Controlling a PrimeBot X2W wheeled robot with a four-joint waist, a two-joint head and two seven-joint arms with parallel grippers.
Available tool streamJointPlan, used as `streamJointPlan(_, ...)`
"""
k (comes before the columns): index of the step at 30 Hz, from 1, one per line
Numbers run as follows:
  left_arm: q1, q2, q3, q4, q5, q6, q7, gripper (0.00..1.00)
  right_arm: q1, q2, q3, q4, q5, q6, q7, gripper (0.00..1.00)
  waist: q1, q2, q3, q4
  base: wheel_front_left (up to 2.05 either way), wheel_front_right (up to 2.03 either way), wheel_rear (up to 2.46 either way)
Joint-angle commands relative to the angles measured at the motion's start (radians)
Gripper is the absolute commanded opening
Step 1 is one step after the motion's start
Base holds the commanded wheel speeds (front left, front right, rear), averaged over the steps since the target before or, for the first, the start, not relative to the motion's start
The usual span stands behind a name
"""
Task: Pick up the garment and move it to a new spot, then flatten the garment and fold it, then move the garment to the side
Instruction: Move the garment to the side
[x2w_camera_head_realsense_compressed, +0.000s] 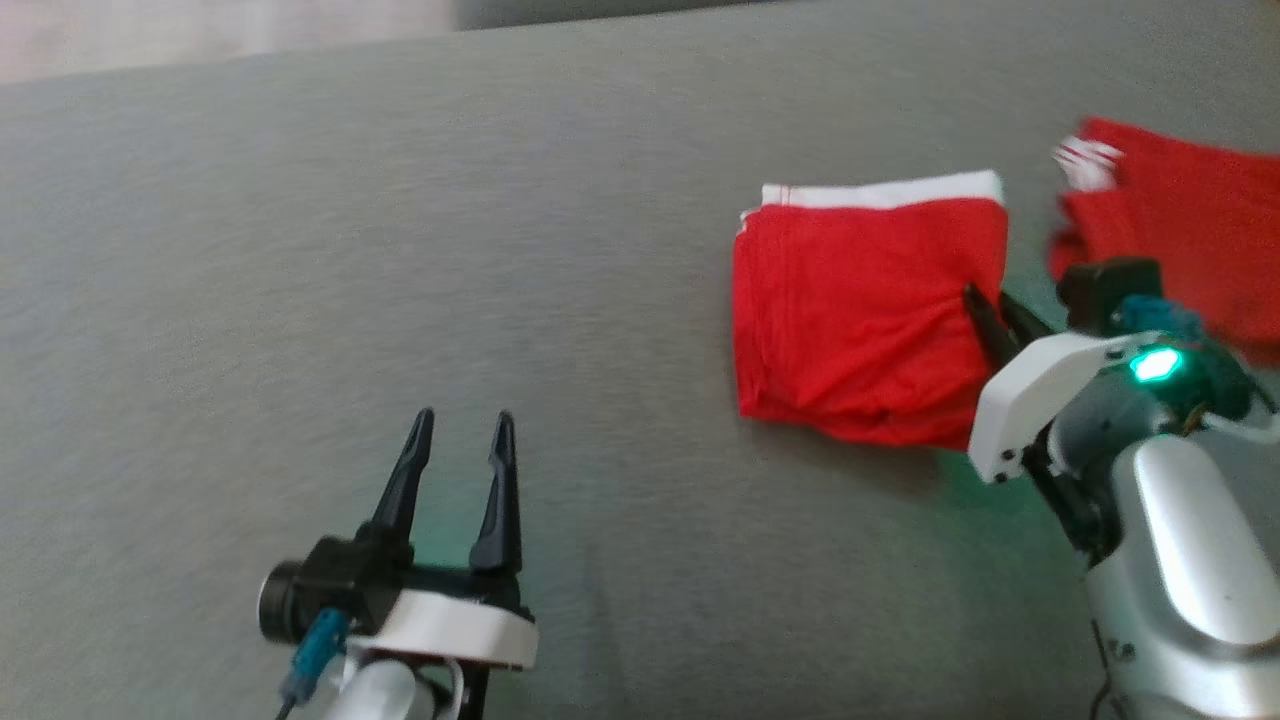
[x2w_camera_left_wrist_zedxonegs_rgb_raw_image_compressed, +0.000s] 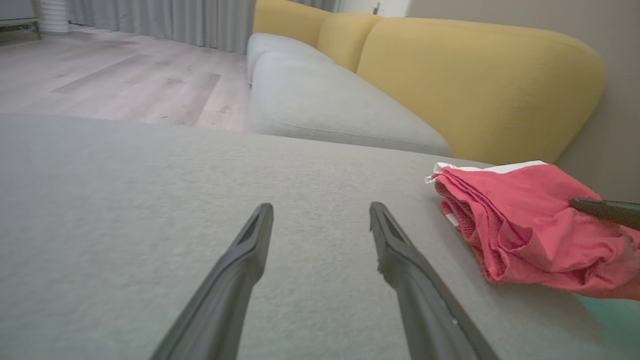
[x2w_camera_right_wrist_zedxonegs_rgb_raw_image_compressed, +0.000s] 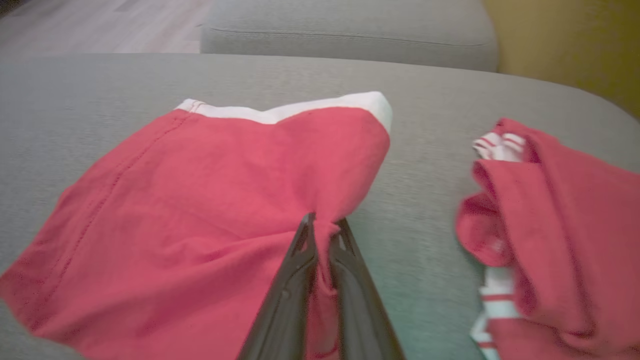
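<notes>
The folded garment (x2w_camera_head_realsense_compressed: 860, 310) lies on the upholstered seat (x2w_camera_head_realsense_compressed: 400, 250). A second garment (x2w_camera_head_realsense_compressed: 1190, 230) lies to its right, near but apart. The right gripper (x2w_camera_head_realsense_compressed: 985, 300) is at the folded garment's right edge, jaws pinched on the cloth. The left gripper (x2w_camera_head_realsense_compressed: 464, 415) hangs well to the garment's left, nearer the robot. A sofa (x2w_camera_left_wrist_zedxonegs_rgb_raw_image_compressed: 340, 105) stands beyond the garment.

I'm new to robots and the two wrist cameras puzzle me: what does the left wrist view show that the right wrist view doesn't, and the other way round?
Left wrist view: the open left gripper and the curtains.
Right wrist view: a second red garment with striped trim.
Both: the folded garment, the right gripper shut on its edge, the grey cushion and the yellow backrest.
</notes>
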Motion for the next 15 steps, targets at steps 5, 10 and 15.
streamJointPlan(5, -0.075, 0.037, 0.02, -0.062, 0.032, 0.002, 0.032, 1.0, -0.03, -0.021, 0.032, -0.126, 0.016, -0.001, 0.005, 0.0, -0.0001, 0.0, 0.106, -0.223, 0.0, 0.0, 0.0)
streamJointPlan(10, -0.101, 0.059, 0.01, -0.084, 0.049, 0.001, 0.066, 1.0, -0.041, -0.011, 0.029, -0.154, 0.02, -0.001, -0.008, 0.0, -0.0001, 0.0, 0.138, -0.287, 0.0, 0.0, 0.0)
streamJointPlan(15, -0.109, 0.069, 0.003, -0.096, 0.054, 0.004, 0.085, 1.0, -0.089, -0.007, 0.05, -0.139, 0.019, -0.001, -0.011, 0.0, -0.0001, 0.0, 0.144, -0.298, 0.0, 0.0, 0.0)
